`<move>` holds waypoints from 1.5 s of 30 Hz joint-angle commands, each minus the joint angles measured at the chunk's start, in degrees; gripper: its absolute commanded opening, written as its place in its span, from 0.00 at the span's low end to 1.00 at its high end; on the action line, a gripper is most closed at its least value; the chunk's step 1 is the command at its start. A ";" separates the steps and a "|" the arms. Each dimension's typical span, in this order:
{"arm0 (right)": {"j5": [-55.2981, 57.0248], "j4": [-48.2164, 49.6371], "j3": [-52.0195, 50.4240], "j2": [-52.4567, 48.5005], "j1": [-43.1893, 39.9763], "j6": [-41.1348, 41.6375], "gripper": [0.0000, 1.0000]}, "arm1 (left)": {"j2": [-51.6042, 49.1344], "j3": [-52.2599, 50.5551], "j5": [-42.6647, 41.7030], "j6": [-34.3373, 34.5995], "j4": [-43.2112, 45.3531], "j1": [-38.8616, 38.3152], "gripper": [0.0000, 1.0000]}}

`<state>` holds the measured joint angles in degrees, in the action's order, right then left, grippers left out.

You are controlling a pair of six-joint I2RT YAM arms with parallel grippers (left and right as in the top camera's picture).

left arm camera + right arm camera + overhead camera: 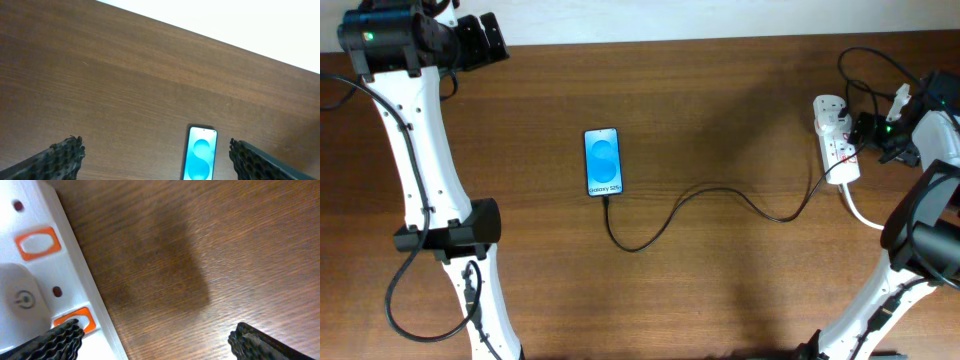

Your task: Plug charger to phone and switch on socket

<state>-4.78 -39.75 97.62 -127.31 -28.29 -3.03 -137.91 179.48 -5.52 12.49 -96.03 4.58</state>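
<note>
The phone (603, 161) lies face up mid-table, blue screen lit; it also shows in the left wrist view (201, 154). The thin black charger cable (720, 195) runs from the phone's near end in a curve to the white socket strip (836, 140) at the right. My right gripper (868, 132) is open right at the strip; in the right wrist view one finger lies over an orange-rimmed switch (75, 321) on the strip (35, 280), the other is over bare wood. My left gripper (155, 160) is open and empty, far back left (485, 40).
The strip's thick white cord (860, 212) curves off toward the right arm's base. A white charger adapter (17, 302) sits in the strip. Robot cables hang at both table sides. The table's far edge (210, 37) meets a white wall.
</note>
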 commanded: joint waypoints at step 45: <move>1.51 -1.70 0.63 -1.51 1.62 2.97 0.99 | 0.35 -0.09 0.44 0.31 0.09 0.09 0.99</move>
<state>-8.19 -42.15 98.43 -127.61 -28.56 -2.83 -137.91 179.48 -5.52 12.49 -96.03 4.58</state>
